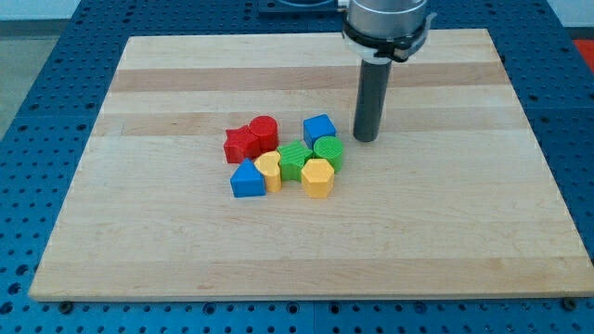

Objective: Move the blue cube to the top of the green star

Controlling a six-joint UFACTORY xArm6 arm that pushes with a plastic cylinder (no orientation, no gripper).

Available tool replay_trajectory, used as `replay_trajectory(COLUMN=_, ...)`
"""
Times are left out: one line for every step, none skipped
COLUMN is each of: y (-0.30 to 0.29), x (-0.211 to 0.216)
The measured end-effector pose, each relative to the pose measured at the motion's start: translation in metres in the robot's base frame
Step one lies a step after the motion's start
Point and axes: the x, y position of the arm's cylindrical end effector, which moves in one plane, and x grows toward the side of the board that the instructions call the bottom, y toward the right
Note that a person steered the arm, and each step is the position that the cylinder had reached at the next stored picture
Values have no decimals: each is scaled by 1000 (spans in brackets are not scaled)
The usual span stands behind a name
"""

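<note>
The blue cube [318,129] sits at the upper right of a tight cluster of blocks near the board's middle. The green star [295,160] lies just below and left of it, touching it or nearly so. My tip [367,138] rests on the board just right of the blue cube, a small gap between them, and above and right of the green cylinder [329,151].
The cluster also holds a red star [241,144], a red cylinder [264,132], a blue triangular block [247,179], a yellow block [269,171] and a yellow hexagonal block [317,177]. All lie on the wooden board [445,232], which rests on a blue perforated table.
</note>
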Motion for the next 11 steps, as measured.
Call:
replay_trajectory(y=-6, x=0)
replay_trajectory(y=-9, x=-14)
replay_trajectory(y=-21, x=-27)
replay_trajectory(y=-44, x=-27)
replay_trajectory(y=-66, x=-25)
replay_trajectory(y=-66, x=-13)
replay_trajectory(y=-66, x=-14)
replay_trajectory(y=-50, x=-19)
replay_trajectory(y=-33, x=-19)
replay_trajectory(y=-28, x=-1)
replay_trajectory(y=-32, x=5)
